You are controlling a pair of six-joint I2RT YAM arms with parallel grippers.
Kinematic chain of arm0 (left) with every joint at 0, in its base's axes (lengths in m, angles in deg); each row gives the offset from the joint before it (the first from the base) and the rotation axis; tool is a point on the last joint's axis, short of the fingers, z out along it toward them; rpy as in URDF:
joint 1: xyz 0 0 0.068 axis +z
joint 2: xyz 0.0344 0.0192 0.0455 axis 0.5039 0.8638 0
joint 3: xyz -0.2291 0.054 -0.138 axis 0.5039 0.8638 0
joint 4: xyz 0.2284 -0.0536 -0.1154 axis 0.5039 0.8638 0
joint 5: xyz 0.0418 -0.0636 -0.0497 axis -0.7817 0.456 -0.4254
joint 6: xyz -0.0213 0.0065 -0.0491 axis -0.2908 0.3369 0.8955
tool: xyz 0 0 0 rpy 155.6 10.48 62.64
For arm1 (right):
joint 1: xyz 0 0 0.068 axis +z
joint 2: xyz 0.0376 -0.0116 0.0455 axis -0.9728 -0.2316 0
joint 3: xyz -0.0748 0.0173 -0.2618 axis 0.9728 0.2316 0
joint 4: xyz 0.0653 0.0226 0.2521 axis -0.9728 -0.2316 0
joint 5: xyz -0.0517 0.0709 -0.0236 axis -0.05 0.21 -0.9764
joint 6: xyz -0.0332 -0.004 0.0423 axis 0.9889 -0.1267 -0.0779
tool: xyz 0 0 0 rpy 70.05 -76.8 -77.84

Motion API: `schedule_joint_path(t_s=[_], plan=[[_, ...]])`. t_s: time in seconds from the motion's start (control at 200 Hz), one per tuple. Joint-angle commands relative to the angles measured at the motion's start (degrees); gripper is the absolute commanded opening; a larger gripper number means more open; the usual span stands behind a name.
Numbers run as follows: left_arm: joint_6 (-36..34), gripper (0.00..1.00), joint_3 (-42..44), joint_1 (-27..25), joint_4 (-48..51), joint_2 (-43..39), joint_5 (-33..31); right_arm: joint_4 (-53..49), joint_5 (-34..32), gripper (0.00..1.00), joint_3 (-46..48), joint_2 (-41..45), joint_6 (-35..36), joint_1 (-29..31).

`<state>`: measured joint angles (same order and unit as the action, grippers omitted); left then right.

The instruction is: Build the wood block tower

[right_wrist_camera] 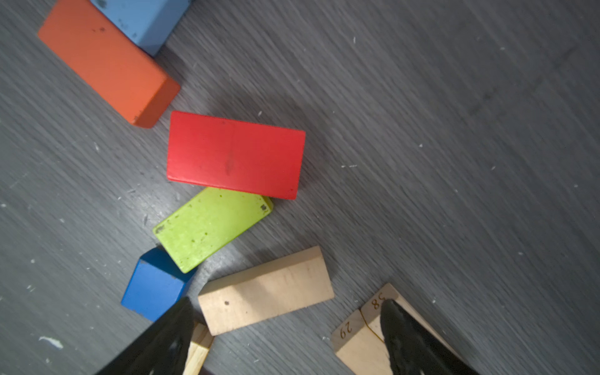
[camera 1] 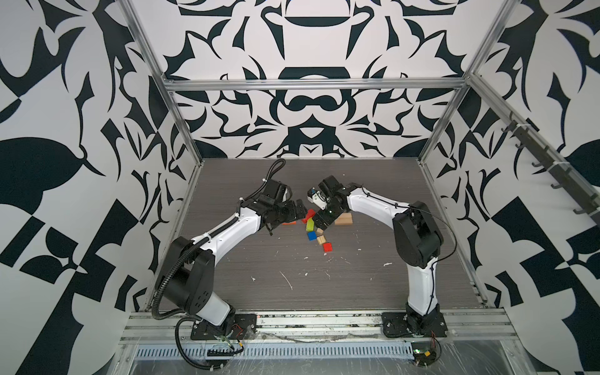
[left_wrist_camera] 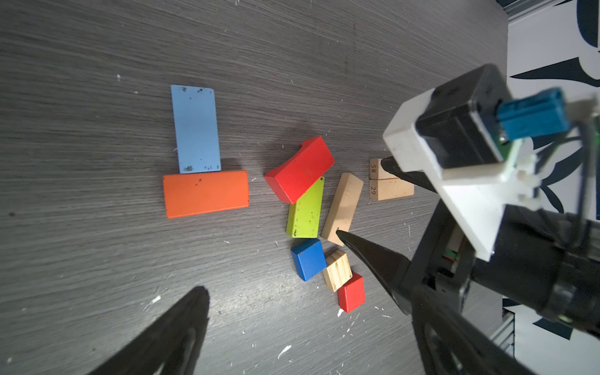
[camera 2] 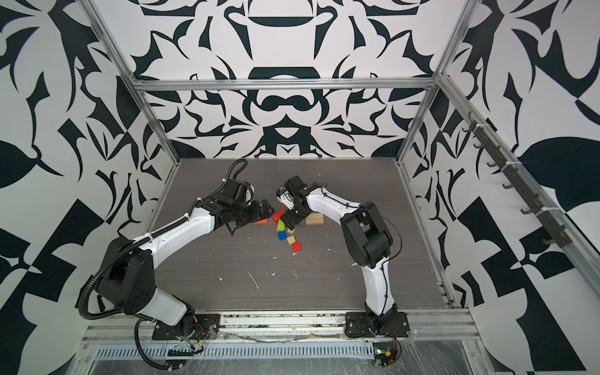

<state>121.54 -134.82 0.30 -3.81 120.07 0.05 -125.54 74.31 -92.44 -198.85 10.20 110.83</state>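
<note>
Blocks lie loose on the dark grey wood-grain table (camera 1: 357, 285) — no tower stands. The lime green wooden plank (left_wrist_camera: 306, 211) serves as the mark. Nearest, off its near end, runs a short row: the small red wooden cube (camera 1: 327, 247), the striped tan wooden cube (camera 1: 321, 240) touching it, then the dark blue wooden cube (camera 1: 311, 235), just at the green plank's near end. Alongside the green plank, on its right, lies the plain tan wooden plank (right_wrist_camera: 266, 290). The right gripper (right_wrist_camera: 285, 300) hangs over that tan plank with jaws spread wide, a finger on either side, clamping nothing. One fingertip is by the blue cube, the other over the pair of tan wooden blocks stamped 58 and 29 (left_wrist_camera: 391, 190), which sit farther right of the green plank. Across the green plank's far end the red wooden plank (right_wrist_camera: 235, 154) rests tilted. Left of the green plank lies the orange wooden plank (left_wrist_camera: 206, 193), and the light blue wooden plank (left_wrist_camera: 195, 129) butts end-on against its far side. The left gripper (camera 1: 301, 209) hovers above, left of the green plank's far end — jaws fully apart, empty.
</note>
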Motion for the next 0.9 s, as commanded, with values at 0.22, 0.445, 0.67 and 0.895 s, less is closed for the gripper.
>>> schedule_joint_path(t_s=[0.22,0.445,0.67,0.895], plan=[[-0.1,0.99,1.4,0.3,1.4,-1.8,-0.5,-0.3,-1.2,0.92,-2.1,-1.4,1.3,1.3],[0.2,0.99,1.9,0.3,1.2,-1.8,-0.6,-0.8,-1.5,0.91,-2.4,-2.3,1.7,1.8],[0.2,1.00,1.8,0.3,0.9,-1.5,-0.4,-1.3,-2.0,0.90,-2.5,-2.7,2.1,2.1],[0.4,0.99,1.9,0.3,0.6,-1.2,-0.3,-2.8,-3.1,0.91,-4.2,-4.1,2.5,2.2]])
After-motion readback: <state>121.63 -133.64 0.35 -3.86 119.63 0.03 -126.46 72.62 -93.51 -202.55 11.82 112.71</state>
